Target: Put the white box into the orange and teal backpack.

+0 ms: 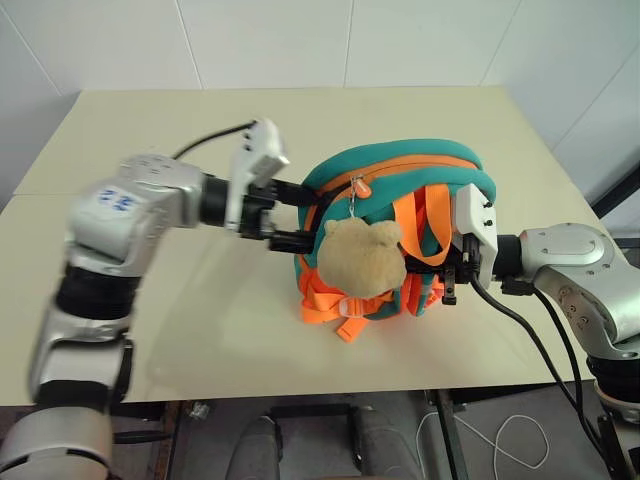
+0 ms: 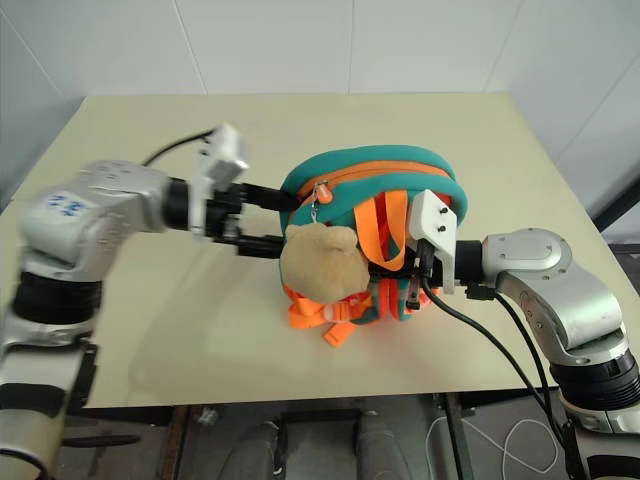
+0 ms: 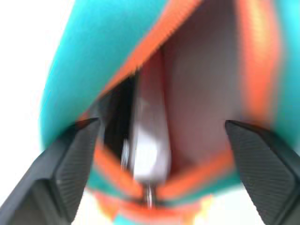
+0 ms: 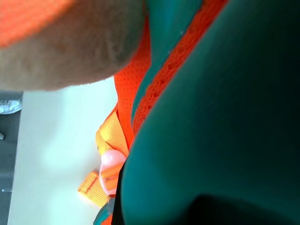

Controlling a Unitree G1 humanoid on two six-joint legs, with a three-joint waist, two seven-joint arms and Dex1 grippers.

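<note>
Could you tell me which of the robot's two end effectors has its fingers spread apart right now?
The left end effector: its two black fingers stand wide apart before the backpack opening, while the right end effector is shut at the backpack's side.

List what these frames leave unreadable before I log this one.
- White box: a blurred pale shape inside the backpack opening in the left wrist view; lettering and depth unreadable.
- Right gripper: fingertips hidden against the backpack's side.
- Left gripper: open in its wrist view; head views don't show whether it touches the fabric.
</note>
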